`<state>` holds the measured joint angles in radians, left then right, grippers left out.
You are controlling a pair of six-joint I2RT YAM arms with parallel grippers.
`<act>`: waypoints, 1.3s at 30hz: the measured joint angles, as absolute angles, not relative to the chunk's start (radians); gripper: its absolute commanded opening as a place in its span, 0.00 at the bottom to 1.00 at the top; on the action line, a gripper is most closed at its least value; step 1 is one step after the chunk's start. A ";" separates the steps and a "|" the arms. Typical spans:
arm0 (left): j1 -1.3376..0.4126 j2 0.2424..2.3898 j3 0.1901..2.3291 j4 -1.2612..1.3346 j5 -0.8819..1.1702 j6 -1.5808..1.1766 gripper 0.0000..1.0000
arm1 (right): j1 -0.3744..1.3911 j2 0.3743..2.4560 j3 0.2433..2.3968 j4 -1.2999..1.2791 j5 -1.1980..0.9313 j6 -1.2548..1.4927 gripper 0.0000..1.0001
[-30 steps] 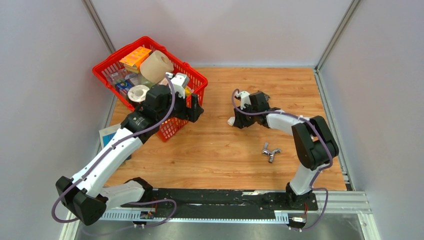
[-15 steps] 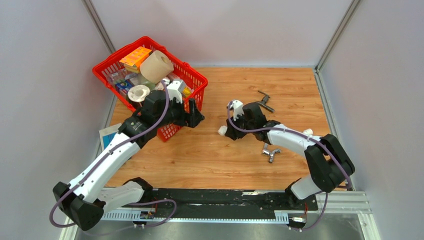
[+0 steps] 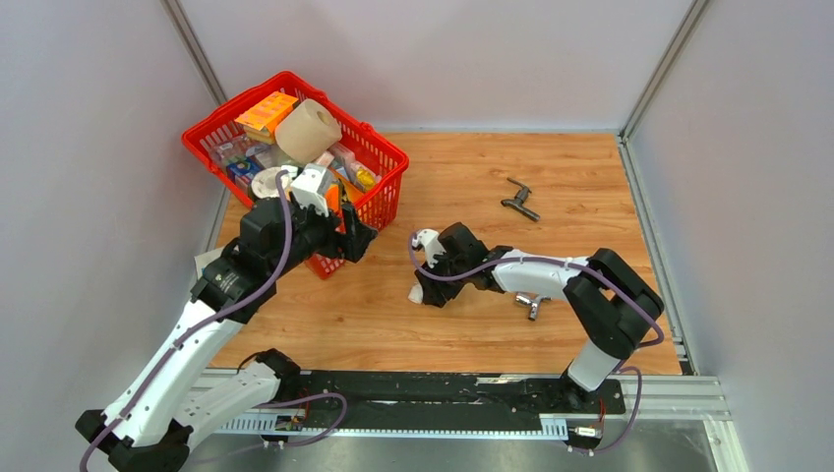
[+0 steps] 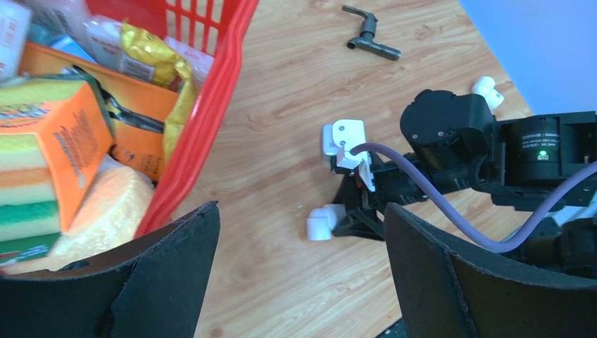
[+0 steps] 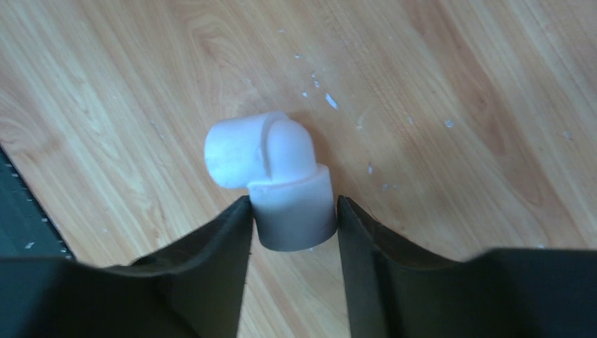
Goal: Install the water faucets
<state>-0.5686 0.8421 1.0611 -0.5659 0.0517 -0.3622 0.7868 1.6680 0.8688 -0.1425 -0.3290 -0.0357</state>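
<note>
Right gripper pinches the white elbow fitting mid-table; left gripper hangs spread wide by the basket. Silver faucet lies beside the right forearm, dark faucet far back. Looks like fitting placement; next, a faucet needs grasping.

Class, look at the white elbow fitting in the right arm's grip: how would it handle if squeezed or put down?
Probably rigid: the white elbow fitting looks undeformed while clamped in the right end effector. Its smooth, round collar might slip or twist in the grip. Set down, the bend should stop it rolling far.
</note>
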 measured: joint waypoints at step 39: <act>-0.569 0.671 0.830 -0.376 -0.028 -0.217 0.93 | 0.339 1.451 0.885 -0.743 0.234 0.585 0.58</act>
